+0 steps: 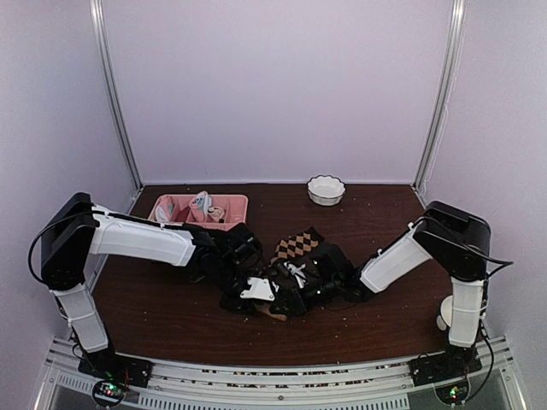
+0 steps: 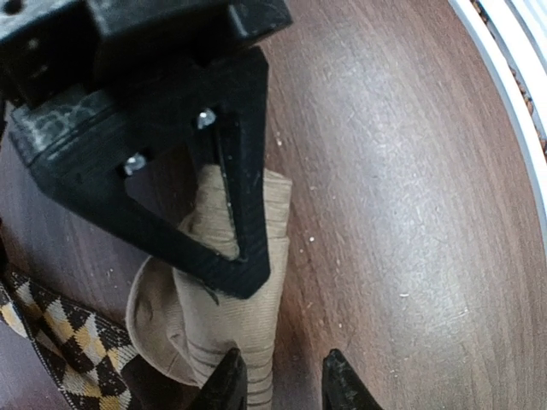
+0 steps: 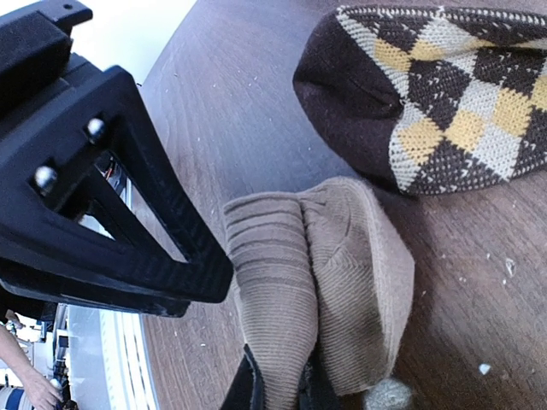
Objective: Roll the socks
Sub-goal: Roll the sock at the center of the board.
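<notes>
The tan sock [image 3: 342,282] lies folded over on the dark wooden table, its ribbed cuff toward me. My right gripper [image 3: 280,389] is shut on that ribbed cuff fold. In the left wrist view the same tan sock [image 2: 218,320] runs under the right gripper's black fingers [image 2: 248,256]. My left gripper [image 2: 285,383] is open; one fingertip rests against the cuff's edge and bare table shows between the jaws. The dark brown argyle sock [image 3: 444,102] [image 1: 297,245] lies flat just beyond the tan one, apart from both grippers. Both arms meet at the table's middle.
A pink divided tray [image 1: 235,203] with small rolled bundles stands at the back left. A white bowl [image 1: 326,190] sits at the back centre-right. The table's white front rail [image 2: 513,102] runs close to the left gripper. Crumbs dot the wood.
</notes>
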